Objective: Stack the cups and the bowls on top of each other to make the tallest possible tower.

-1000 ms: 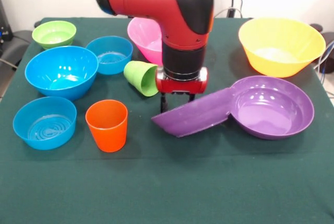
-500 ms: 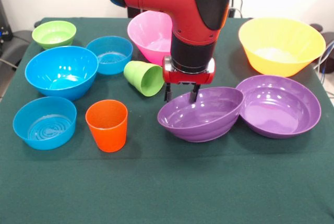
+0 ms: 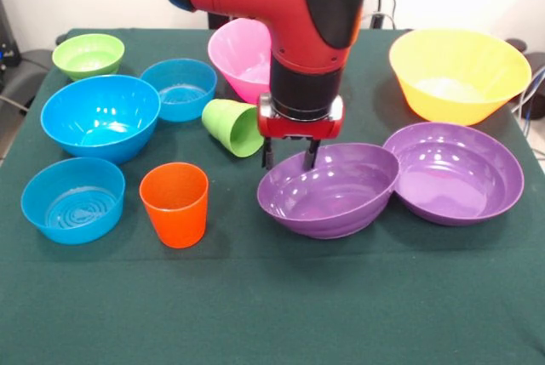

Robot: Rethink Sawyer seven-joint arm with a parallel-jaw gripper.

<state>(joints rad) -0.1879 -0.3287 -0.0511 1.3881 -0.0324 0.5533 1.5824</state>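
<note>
My gripper (image 3: 289, 160) hangs open over the far left rim of a purple bowl (image 3: 328, 191), one finger outside the rim and one just inside. That bowl sits upright, slightly tilted, its right edge resting against the second purple bowl (image 3: 453, 173). The light green ridged cup (image 3: 232, 127) lies on its side just left of the gripper. The orange cup (image 3: 174, 204) stands upright at the front left. Behind the arm is the pink bowl (image 3: 241, 60), partly hidden. The yellow bowl (image 3: 458, 74) is at the back right.
On the left stand a large blue bowl (image 3: 100, 116), a small blue bowl (image 3: 179, 88) behind it, another small blue bowl (image 3: 73, 199) in front, and a small green bowl (image 3: 88, 54) at the far corner. All sit on the green tablecloth (image 3: 281, 305).
A second ago the left purple bowl was tipped steeply on edge below the gripper, overlapping the right one. It has dropped to sit upright, and the gripper has risen slightly.
</note>
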